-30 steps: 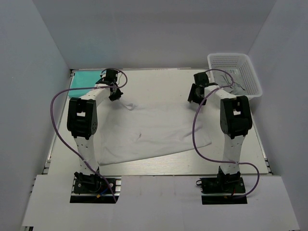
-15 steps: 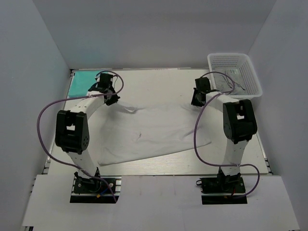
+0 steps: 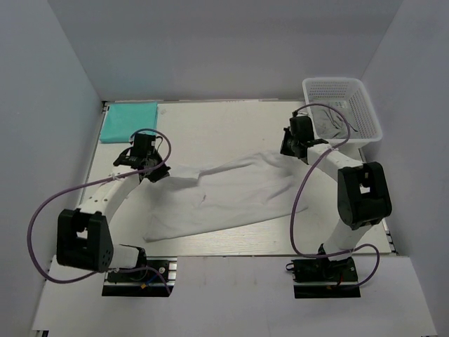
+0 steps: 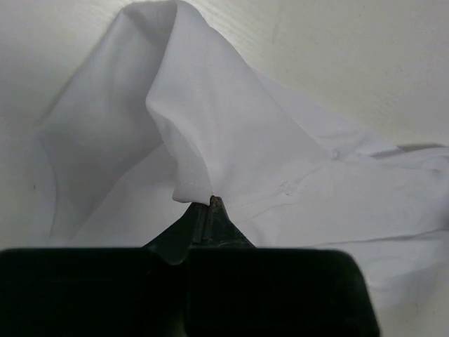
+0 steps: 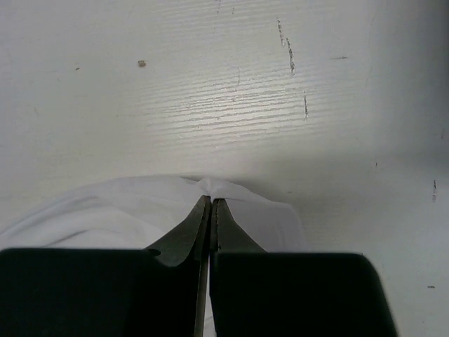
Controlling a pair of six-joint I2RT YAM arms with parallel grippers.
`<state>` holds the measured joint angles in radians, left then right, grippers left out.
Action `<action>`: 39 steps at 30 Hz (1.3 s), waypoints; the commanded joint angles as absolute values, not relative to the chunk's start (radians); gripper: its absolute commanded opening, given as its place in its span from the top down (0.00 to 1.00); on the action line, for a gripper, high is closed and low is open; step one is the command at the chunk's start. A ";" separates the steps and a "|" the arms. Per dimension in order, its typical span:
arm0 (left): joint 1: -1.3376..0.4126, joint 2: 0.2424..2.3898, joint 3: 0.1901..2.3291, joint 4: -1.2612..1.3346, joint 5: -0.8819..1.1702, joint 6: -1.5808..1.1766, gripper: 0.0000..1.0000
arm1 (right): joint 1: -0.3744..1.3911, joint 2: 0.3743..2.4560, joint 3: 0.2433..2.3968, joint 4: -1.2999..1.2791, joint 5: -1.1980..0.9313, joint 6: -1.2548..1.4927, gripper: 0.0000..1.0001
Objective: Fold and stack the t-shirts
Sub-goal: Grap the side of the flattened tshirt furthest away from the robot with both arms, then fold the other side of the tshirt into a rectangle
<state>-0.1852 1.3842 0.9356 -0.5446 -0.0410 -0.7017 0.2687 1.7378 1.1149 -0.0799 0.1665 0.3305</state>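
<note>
The white t-shirt [image 3: 224, 193] lies spread across the middle of the table, its far edge pulled up between both arms. My left gripper [image 3: 149, 170] is shut on the shirt's left far corner; the cloth [image 4: 189, 133] hangs from the tips of that gripper [image 4: 205, 201]. My right gripper [image 3: 286, 149] is shut on the shirt's right far corner, and a small pinch of white cloth [image 5: 231, 193] shows at its tips [image 5: 210, 200]. The teal t-shirt [image 3: 129, 121] lies folded at the table's far left corner.
A white mesh basket [image 3: 344, 109] stands at the far right corner, cables lying in it. Purple cables loop from both arms. Grey walls close in the table on the left, right and far sides.
The right gripper has shut on the shirt's right corner and lifted it. The left arm has swung toward the near left, dragging its corner of the shirt away from the teal one.
</note>
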 commanded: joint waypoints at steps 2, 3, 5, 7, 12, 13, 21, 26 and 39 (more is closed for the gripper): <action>-0.186 1.220 0.901 -0.655 0.011 -0.767 1.00 | 0.268 1.658 1.069 -0.023 0.178 0.308 1.00; -0.186 1.197 0.882 -0.669 0.024 -0.767 1.00 | 0.268 1.648 1.056 -0.020 0.178 0.305 1.00; -0.186 1.138 0.864 -0.725 0.040 -0.781 1.00 | 0.268 1.635 1.042 -0.018 0.187 0.301 1.00; -0.186 1.103 0.830 -0.773 0.049 -0.795 1.00 | 0.270 1.615 1.026 -0.017 0.193 0.299 1.00; -0.186 0.997 0.709 -0.845 0.090 -0.850 1.00 | 0.268 1.589 0.989 -0.014 0.179 0.311 1.00; -0.186 0.962 0.694 -0.859 0.118 -0.860 1.00 | 0.265 1.585 0.985 -0.012 0.170 0.314 1.00; -0.186 0.835 0.566 -0.917 0.209 -0.890 1.00 | 0.265 1.551 0.947 -0.012 0.172 0.330 1.00; -0.186 0.834 0.454 -0.881 0.302 -0.890 1.00 | 0.265 1.522 0.870 -0.012 0.179 0.357 1.00; -0.186 0.873 0.712 -0.993 0.135 -0.808 0.00 | 0.261 1.407 0.879 -0.354 0.586 0.638 0.10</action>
<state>-0.1860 0.8600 0.6323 -1.0084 0.2134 -0.8440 0.2630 1.4578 0.8467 -0.2520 0.4393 0.5568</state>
